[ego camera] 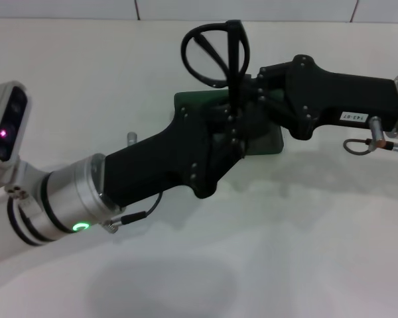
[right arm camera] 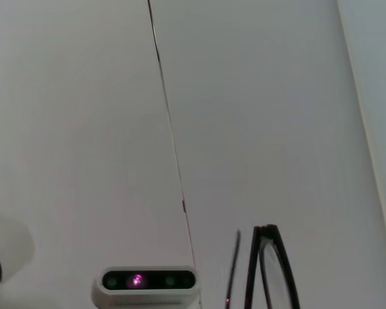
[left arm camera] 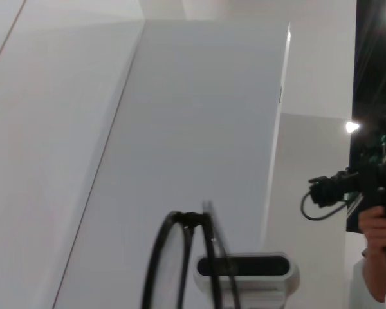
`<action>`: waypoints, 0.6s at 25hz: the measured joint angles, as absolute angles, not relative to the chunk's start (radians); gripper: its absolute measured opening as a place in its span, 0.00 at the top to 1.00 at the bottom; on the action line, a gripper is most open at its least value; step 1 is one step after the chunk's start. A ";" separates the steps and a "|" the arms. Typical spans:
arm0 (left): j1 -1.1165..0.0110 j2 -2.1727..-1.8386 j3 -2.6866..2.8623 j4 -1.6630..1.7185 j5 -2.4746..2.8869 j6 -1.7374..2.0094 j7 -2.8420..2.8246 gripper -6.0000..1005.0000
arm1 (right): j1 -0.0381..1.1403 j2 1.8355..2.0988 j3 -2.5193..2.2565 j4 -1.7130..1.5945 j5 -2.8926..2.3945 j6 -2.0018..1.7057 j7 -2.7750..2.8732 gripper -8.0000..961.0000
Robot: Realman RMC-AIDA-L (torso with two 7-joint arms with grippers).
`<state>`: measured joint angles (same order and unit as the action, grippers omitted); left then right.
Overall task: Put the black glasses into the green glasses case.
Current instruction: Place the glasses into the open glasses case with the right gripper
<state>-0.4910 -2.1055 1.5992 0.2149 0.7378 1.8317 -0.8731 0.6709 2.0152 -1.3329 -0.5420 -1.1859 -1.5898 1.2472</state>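
The black glasses (ego camera: pixel 212 53) stand upright in the air above the middle of the table, lens rims on top and folded temples running straight down to where my two grippers meet. My left gripper (ego camera: pixel 233 122) comes in from the lower left and my right gripper (ego camera: pixel 252 86) from the right. I cannot tell which of them holds the glasses. The green glasses case (ego camera: pixel 191 103) lies on the table right beneath them, mostly hidden by both grippers. The glasses also show edge-on in the left wrist view (left arm camera: pixel 186 217) and the right wrist view (right arm camera: pixel 267 230).
The white table (ego camera: pixel 265 252) spreads all around the case. Both wrist views look upward at walls and the other arm's wrist camera (left arm camera: pixel 244 267) (right arm camera: pixel 148 281). A person's hand with a camera (left arm camera: pixel 373 219) shows far off in the left wrist view.
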 joint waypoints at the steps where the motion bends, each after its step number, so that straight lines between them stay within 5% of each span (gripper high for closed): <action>1: -0.485 -2.104 1.601 0.215 0.738 1.836 -0.873 0.95 | 0.670 2.011 -1.332 -0.543 -1.187 -1.588 1.248 0.94; 9: -0.376 -2.070 1.589 0.215 0.733 1.857 -0.876 0.95 | 0.671 1.927 -1.327 -0.793 -1.412 -1.487 1.519 0.94; 12: -0.335 -2.057 1.563 0.215 0.730 1.864 -0.876 0.95 | 0.692 1.925 -1.327 -0.990 -1.660 -1.430 1.717 0.94; 15: -0.317 -2.054 1.546 0.215 0.731 1.870 -0.871 0.95 | 0.762 1.950 -1.327 -1.086 -1.927 -1.413 1.874 0.94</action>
<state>-0.3169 -2.0536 1.5460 0.2149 0.7306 1.8695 -0.8709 0.7620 1.9502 -1.3268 -1.0855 -1.9275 -1.4131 1.8738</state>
